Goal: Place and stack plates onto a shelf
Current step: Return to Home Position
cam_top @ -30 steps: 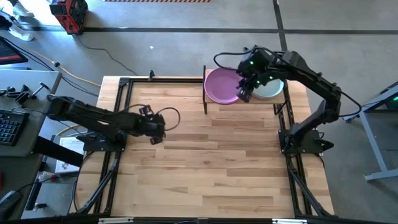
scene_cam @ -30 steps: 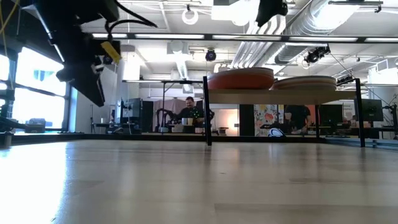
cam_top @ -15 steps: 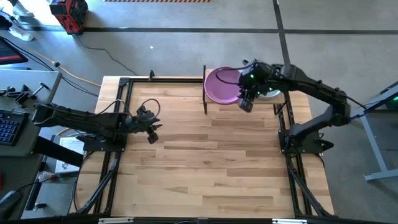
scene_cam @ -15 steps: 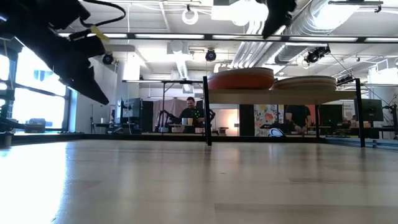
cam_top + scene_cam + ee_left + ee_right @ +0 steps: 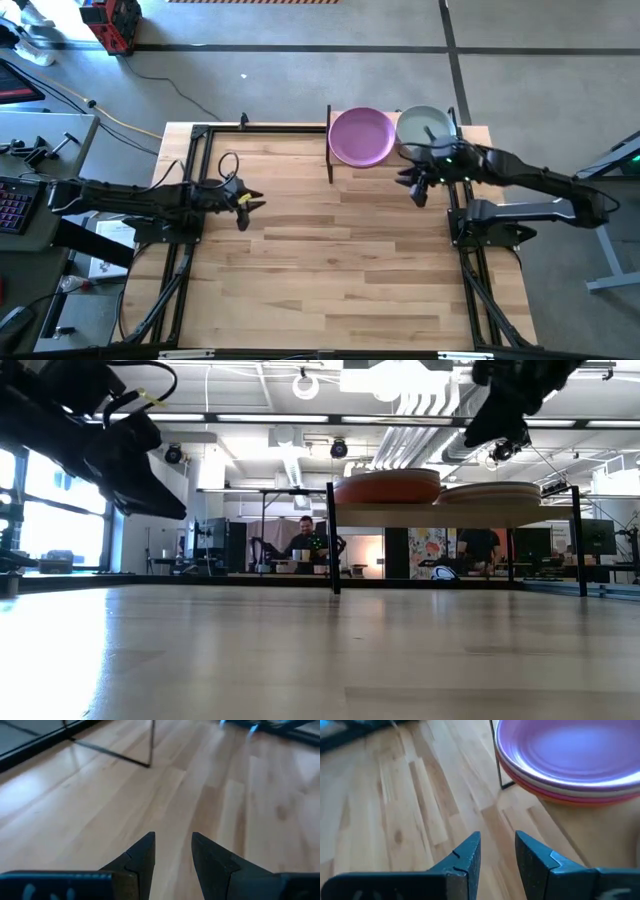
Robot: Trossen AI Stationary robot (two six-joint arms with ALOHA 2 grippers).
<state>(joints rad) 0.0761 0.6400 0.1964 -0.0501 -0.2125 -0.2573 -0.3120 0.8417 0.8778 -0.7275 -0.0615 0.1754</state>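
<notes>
Two stacks of plates rest on the pale shelf (image 5: 450,513) at the table's far right. The left stack has a purple plate (image 5: 361,136) on top, with cream and orange-red rims under it (image 5: 555,795). The right stack is topped by a pale green plate (image 5: 425,127). My right gripper (image 5: 418,185) is open and empty; it hovers off the shelf's near edge, in front of the gap between the stacks (image 5: 497,847). My left gripper (image 5: 245,203) is open and empty over the bare left part of the table (image 5: 172,845).
The shelf's black posts stand at its corners, one at the left near corner (image 5: 330,165) and one seen ahead of my left gripper (image 5: 150,742). A black frame (image 5: 195,160) runs along the table's left and right sides. People sit in the room beyond the table (image 5: 305,540).
My right gripper has drawn back from above the shelf, moving toward the table's near edge and then to the right, and its arm has folded back toward the right side. My left arm has barely moved, and its gripper has stayed near the table's left side.
</notes>
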